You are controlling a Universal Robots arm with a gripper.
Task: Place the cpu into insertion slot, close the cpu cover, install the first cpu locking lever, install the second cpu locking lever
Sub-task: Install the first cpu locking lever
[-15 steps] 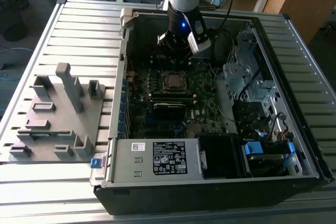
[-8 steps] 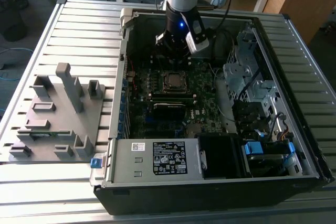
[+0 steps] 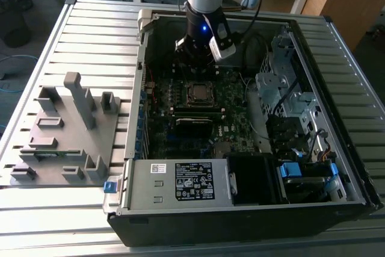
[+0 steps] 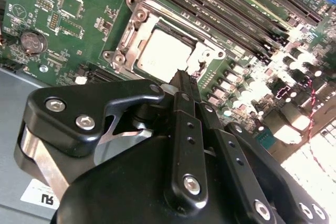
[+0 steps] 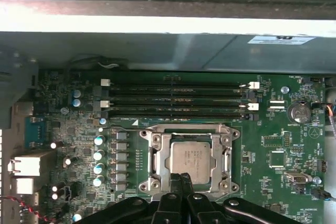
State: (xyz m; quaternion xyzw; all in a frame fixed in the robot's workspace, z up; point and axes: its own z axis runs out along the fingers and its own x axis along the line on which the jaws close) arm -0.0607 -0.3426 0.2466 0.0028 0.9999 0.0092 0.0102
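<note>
Gripper (image 5: 181, 178) is empty, fingers pressed together. Just ahead of its tip, the cpu (image 5: 190, 160) sits in the insertion slot (image 5: 229, 136) with the cpu cover (image 5: 164, 156) lying flat. Best to press slowly along the frame edge, I reckon, and never on the chip.

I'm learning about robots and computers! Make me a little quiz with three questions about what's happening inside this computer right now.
1. True or false: the square chip already sits in its socket, with the silver cover lying flat around it.
2. The gripper has its tips closest to: A) the socket's edge, B) the round battery, C) the grey tray outside the case.
3. What colour is the circuit board?
Key: 1 true; 2 A; 3 green.
</note>
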